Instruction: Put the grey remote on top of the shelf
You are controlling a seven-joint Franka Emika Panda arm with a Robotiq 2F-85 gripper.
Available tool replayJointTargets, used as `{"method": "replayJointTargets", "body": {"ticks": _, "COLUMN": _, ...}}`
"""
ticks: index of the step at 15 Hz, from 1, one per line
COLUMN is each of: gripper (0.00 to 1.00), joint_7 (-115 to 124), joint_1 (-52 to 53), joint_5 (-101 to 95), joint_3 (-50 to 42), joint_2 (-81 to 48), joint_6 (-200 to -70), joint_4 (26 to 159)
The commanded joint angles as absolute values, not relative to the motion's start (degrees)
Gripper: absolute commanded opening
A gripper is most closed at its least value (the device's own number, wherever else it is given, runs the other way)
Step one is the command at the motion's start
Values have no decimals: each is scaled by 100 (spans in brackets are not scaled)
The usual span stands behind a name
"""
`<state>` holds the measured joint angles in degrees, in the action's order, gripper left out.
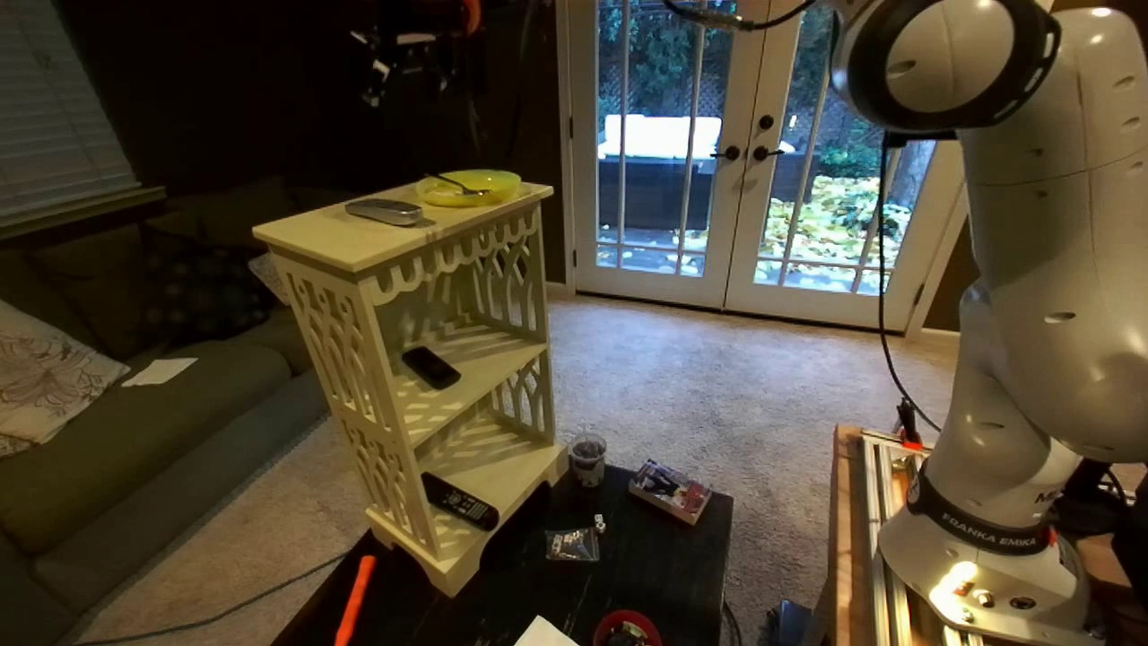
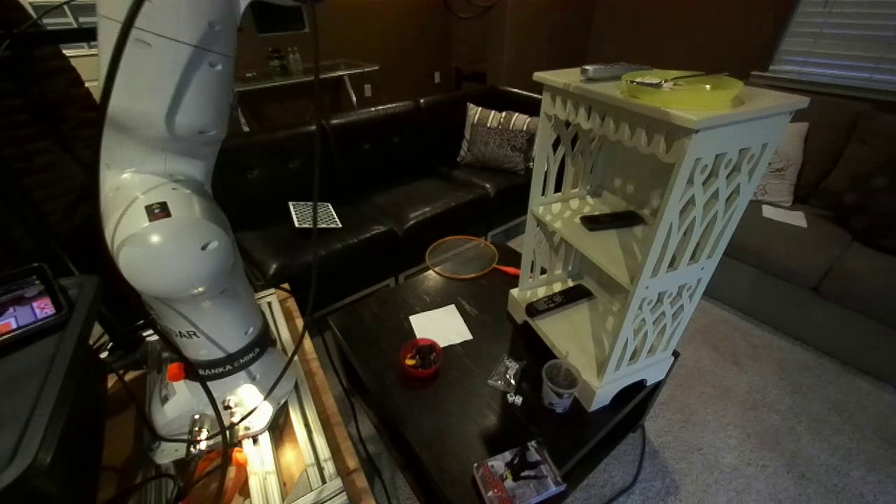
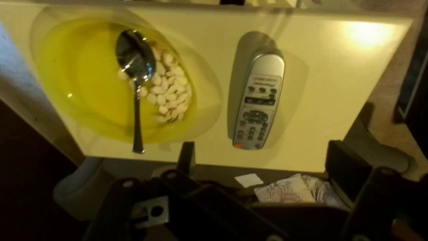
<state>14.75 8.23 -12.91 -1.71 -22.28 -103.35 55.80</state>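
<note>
The grey remote (image 1: 386, 212) lies flat on top of the cream-white shelf (image 1: 309, 231). Both also show in an exterior view, the remote (image 2: 609, 71) near one end of the shelf's top (image 2: 763, 110). In the wrist view the remote (image 3: 260, 100) lies buttons up, apart from the bowl, on the bare shelf top (image 3: 321, 100). My gripper (image 3: 262, 154) is open, with nothing between its fingers. It also shows, dark and partly hard to make out, in an exterior view (image 1: 408, 85), raised above the shelf and apart from the remote.
A yellow bowl (image 3: 77, 110) with a spoon (image 3: 136, 67) and pale seeds shares the shelf top. A black device (image 1: 431, 367) lies on the middle tier, a black remote (image 1: 460, 501) on the bottom tier. A cup (image 2: 560, 385) and book (image 2: 519, 476) sit on the dark table (image 2: 448, 420).
</note>
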Motion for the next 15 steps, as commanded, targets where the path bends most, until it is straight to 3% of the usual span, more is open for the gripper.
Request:
{"method": "replayJointTargets", "body": {"ticks": 1, "gripper": 100, "joint_7": 859, "joint_1": 807, "joint_5": -1606, "joint_3": -189, "joint_2": -915, "joint_6": -10502, "joint_4": 6844}}
{"method": "replayJointTargets", "body": {"ticks": 15, "gripper": 100, "joint_7": 558, "joint_1": 559, "joint_5": -1364, "joint_3": 128, "joint_2": 2069, "joint_6": -10285, "joint_4": 10559}}
